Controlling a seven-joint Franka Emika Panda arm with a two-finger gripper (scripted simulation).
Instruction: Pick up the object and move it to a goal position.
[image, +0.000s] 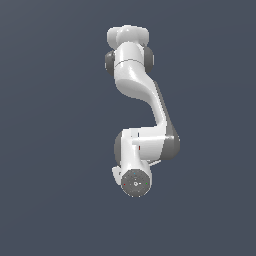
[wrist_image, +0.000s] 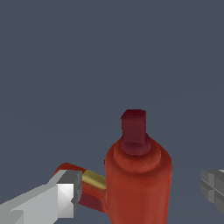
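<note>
- One relation settles the coming move: in the wrist view the object (wrist_image: 138, 183), a small red drill-shaped toy, stands in the gap between the two fingers of the gripper (wrist_image: 140, 194), so it lies straight ahead of the tool rather than off to one side.
- Its stubby body runs up the wrist picture from the bottom edge, with the dark red nose tip (wrist_image: 134, 124) at the upper end and a yellowish-tan patch (wrist_image: 94, 179) on the part jutting sideways.
- Spread is how the jaws stand: the light finger (wrist_image: 65, 194) overlaps that sideways part, though contact cannot be judged, while the grey finger (wrist_image: 213, 188) is clear of the body.
- No table edge or corner shows in either view, so the toy's place on the surface cannot be given.
- From the exterior view the arm (image: 137, 120) hides the toy entirely.
- Judging from this, closing squarely across the body looks like the next need.
</note>
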